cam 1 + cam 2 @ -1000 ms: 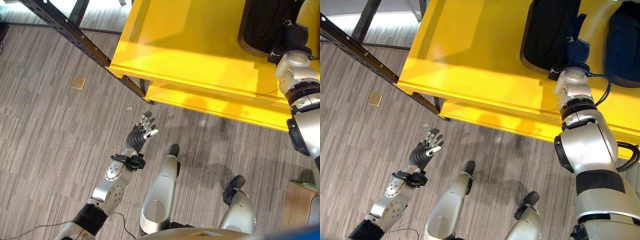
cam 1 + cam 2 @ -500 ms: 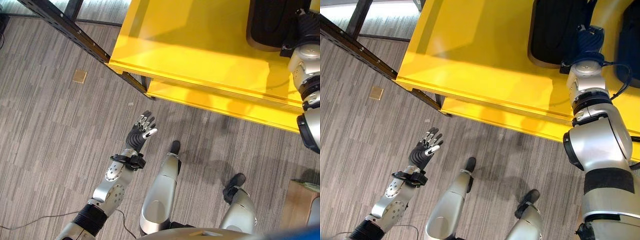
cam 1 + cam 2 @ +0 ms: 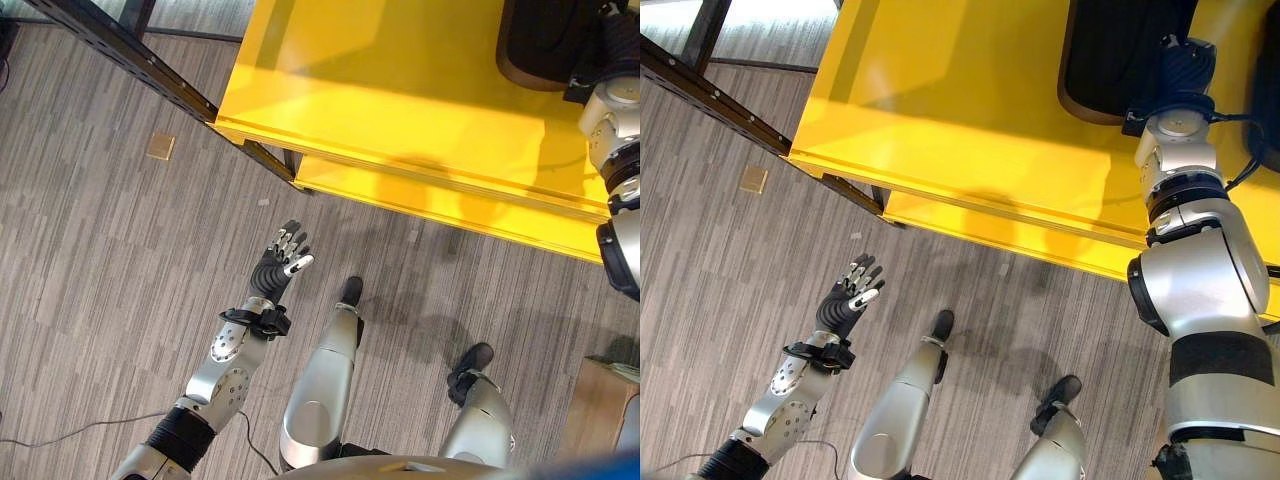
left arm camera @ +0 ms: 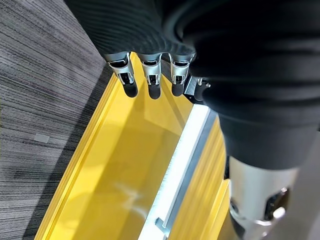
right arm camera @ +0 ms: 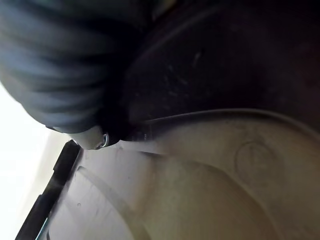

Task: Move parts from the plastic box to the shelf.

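Observation:
A large black moulded part lies on the top of the yellow shelf. My right hand reaches over the shelf and rests at the near right edge of that part, showing its dark ribbed cover. In the right wrist view the cover sits right against the part's dark surface. My left hand hangs open over the floor in front of the shelf and holds nothing. Its straight fingers point towards the shelf's yellow edge.
A second dark part lies on the shelf at the far right. A lower yellow level juts out under the top one. A black metal beam runs diagonally at the left. A small tan square lies on the floor.
My right hand and the black part have moved farther back on the shelf. The view has shifted a little. The left hand has stayed where it was.

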Motion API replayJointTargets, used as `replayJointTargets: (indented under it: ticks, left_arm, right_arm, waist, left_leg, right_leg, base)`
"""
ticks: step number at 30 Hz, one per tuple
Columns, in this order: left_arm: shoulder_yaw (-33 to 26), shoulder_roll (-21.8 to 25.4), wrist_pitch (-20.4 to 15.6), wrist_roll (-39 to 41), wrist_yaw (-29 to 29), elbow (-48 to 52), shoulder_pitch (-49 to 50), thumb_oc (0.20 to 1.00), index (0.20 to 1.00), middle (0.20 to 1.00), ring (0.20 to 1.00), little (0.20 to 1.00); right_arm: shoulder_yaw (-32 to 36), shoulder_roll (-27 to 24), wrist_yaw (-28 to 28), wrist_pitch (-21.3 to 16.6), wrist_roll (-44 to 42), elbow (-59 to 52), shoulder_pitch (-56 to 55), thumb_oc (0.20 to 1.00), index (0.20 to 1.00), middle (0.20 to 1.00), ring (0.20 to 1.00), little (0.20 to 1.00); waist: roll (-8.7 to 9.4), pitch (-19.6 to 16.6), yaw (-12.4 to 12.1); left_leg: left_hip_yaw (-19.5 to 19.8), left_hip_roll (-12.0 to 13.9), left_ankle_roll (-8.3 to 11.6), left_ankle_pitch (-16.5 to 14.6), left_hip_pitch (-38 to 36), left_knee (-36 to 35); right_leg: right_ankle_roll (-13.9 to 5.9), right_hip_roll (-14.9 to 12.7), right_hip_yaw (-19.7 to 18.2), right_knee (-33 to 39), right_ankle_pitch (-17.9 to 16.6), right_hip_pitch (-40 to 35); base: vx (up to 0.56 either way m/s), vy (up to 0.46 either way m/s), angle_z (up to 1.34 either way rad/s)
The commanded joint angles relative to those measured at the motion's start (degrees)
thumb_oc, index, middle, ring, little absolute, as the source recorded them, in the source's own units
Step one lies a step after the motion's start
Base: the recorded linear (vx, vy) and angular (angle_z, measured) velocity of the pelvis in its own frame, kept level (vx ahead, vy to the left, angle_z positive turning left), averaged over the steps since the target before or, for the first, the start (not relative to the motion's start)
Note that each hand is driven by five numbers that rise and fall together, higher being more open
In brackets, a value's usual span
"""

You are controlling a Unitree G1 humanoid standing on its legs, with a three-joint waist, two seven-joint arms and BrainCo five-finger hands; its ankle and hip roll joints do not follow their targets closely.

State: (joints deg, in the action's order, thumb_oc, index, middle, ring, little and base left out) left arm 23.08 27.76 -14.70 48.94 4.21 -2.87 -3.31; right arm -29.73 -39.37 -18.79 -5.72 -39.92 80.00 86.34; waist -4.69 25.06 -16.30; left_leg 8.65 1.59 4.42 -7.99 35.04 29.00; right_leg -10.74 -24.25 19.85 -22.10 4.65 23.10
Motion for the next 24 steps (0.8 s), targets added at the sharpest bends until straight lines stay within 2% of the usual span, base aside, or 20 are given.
replayJointTargets:
  ticks: [1,13,14,15,16,24]
  left_arm:
    - [-0.7,2.5,-3.5,1.1,0.5,5.0,-1.6,1.0,1.0,1.0,1.0,1.0]
    - [-0.4,2.6,-3.5,1.2,0.7,5.0,-1.9,1.0,1.0,1.0,1.0,1.0]
    - [-0.5,2.5,-3.6,1.2,0.7,5.1,-1.9,1.0,1.0,1.0,1.0,1.0]
    - [-0.6,2.5,-3.6,1.2,0.8,4.9,-1.8,1.0,1.0,1.0,1.0,1.0]
    - [-0.5,2.6,-3.6,1.1,0.8,4.8,-2.0,1.0,1.0,1.0,1.0,1.0]
    - [-0.9,3.0,-3.9,1.6,0.7,5.0,-1.6,1.0,1.0,1.0,1.0,1.0]
  right_arm:
    - [-1.6,-3.4,-0.9,-4.7,-3.2,-2.4,9.3,0.2,0.2,0.2,0.2,0.2]
    - [-1.3,-2.9,-1.1,-3.8,-2.2,-0.6,9.0,0.2,0.2,0.2,0.2,0.2]
    - [-1.3,-2.8,-1.2,-3.7,-1.9,-0.5,8.8,0.285,0.285,0.285,0.285,0.285]
    - [-1.3,-2.8,-1.1,-3.6,-1.7,-0.6,8.6,0.818,0.818,0.818,0.818,0.818]
    - [-1.5,-2.8,-1.2,-3.5,-1.0,-0.4,8.5,1.0,1.0,1.0,1.0,1.0]
    - [-2.1,-2.7,-1.4,-3.3,0.5,-0.5,8.3,1.0,1.0,1.0,1.0,1.0]
  waist:
    - [0.54,1.2,-0.2]
    - [0.05,1.6,-0.4]
    - [0.05,1.6,-0.4]
    - [0.02,1.7,-0.4]
    - [0.09,1.7,-0.4]
    - [0.22,1.8,-0.3]
  left_leg:
    - [-0.1,0.4,-0.59,-1.0,3.3,1.9]
    - [0.0,-0.2,-0.72,-1.0,3.7,2.1]
    - [-0.1,-0.2,-0.72,-1.0,3.7,2.2]
    - [-0.1,-0.2,-0.73,-1.0,3.7,2.3]
    - [-0.1,-0.1,-0.71,-0.9,3.7,2.2]
    - [-0.1,-0.2,-0.63,-0.7,3.3,1.8]
  right_leg:
    - [2.29,2.3,-2.1,-3.2,6.0,-8.8]
    - [2.3,2.3,-1.7,-2.6,5.9,-9.4]
    - [2.33,2.3,-1.7,-2.7,5.9,-9.3]
    - [2.35,2.3,-1.7,-2.8,6.0,-9.2]
    - [2.39,2.3,-1.6,-2.8,6.1,-9.3]
    - [2.32,2.5,-1.4,-2.6,6.0,-9.6]
  base:
    - [0.0,0.0,0.0]
    - [0.0,0.001,0.01]
    - [-0.02,0.006,0.03]
    - [0.0,0.0,0.0]
    - [0.0,0.0,0.0]
    - [0.0,0.0,0.0]
